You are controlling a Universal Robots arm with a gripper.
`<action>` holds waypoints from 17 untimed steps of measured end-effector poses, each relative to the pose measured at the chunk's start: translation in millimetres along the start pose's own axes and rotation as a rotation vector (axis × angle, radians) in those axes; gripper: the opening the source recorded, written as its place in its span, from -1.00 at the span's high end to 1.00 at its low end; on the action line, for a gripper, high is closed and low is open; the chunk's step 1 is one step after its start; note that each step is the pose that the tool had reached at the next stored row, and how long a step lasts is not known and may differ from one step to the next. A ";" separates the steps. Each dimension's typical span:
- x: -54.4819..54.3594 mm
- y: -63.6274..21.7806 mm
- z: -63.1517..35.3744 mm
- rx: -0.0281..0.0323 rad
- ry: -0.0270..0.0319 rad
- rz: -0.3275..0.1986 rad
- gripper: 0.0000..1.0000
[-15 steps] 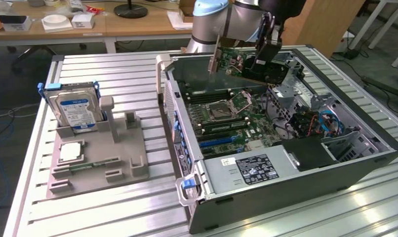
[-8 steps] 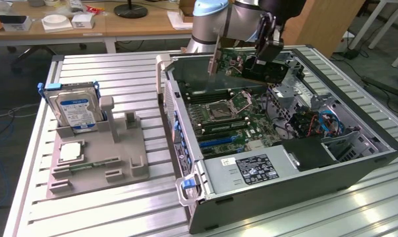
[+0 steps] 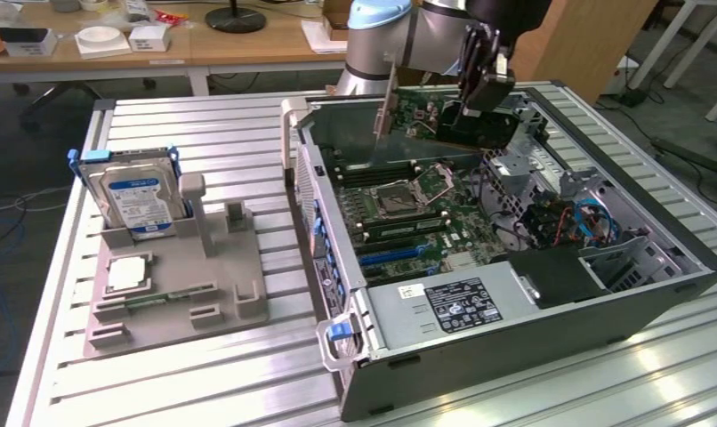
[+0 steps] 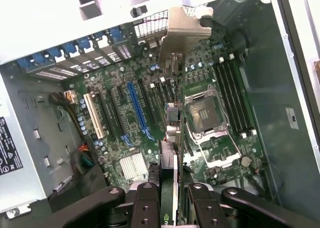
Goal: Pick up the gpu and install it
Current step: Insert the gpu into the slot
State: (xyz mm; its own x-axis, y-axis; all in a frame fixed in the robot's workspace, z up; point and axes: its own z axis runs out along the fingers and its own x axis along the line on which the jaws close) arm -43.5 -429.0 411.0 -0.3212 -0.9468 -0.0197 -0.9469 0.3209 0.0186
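Pincer (image 4: 169, 190) fingers clamp narrowly on the gpu (image 4: 186, 30), held edge-on with its metal bracket toward the rear slots, hanging over the motherboard (image 4: 120, 138) of the open computer case (image 3: 513, 356) on the surface (image 3: 192, 382).

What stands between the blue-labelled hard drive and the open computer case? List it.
In the exterior view: upright posts of the grey holder tray, then a bare strip of slatted table, between hard drive and computer case.
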 end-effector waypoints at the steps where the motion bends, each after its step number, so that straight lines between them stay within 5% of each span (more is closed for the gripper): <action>1: 0.1 0.0 0.0 -0.0001 0.0001 -0.008 0.47; 17: 1.6 0.2 0.0 -0.0026 0.0025 -0.133 0.47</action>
State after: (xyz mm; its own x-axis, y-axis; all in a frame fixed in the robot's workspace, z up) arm -44.2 -430.5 411.0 -0.1924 -0.9811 -0.0197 -0.9812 0.1920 0.0186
